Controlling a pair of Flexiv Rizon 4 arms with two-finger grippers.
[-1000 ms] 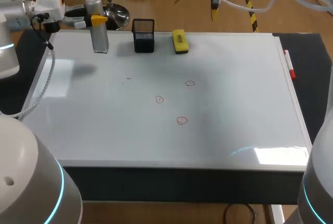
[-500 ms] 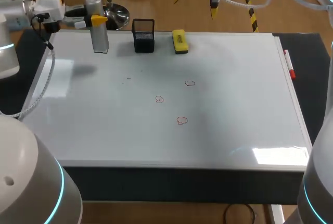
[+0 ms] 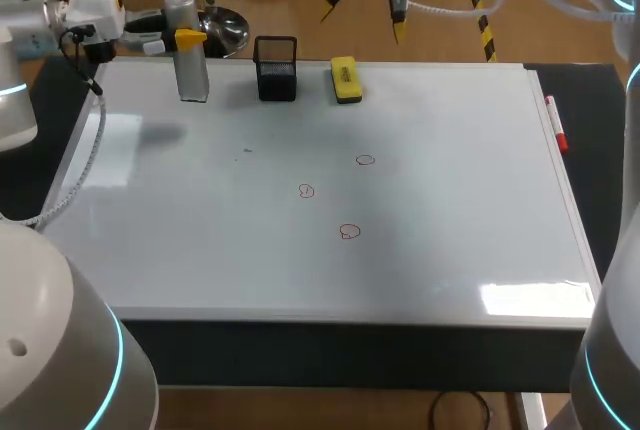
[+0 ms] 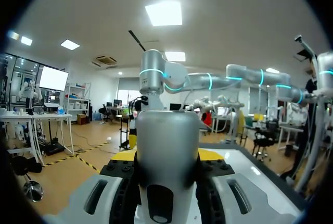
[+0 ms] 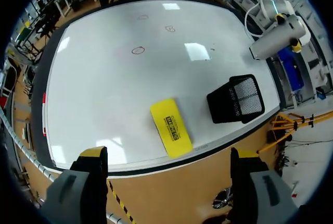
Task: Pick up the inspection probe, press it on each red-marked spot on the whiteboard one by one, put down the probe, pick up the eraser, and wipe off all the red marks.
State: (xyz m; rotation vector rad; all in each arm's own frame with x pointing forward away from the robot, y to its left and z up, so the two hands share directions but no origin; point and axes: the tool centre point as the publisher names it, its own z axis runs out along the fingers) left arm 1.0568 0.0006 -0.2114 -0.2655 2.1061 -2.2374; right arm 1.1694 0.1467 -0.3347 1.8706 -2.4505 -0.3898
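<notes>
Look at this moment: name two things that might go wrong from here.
1. The black mesh basket stands close beside the yellow eraser; the open right tool, if it descends there, might clip it.
2. The eraser lies near the far edge of the whiteboard, so a nudge might push it off.

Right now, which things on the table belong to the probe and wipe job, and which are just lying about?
For the job:
- inspection probe, held up in the left gripper at the far left
- whiteboard
- three red marks
- yellow eraser

Just lying about:
- black mesh basket
- red marker, by the whiteboard's right edge
</notes>
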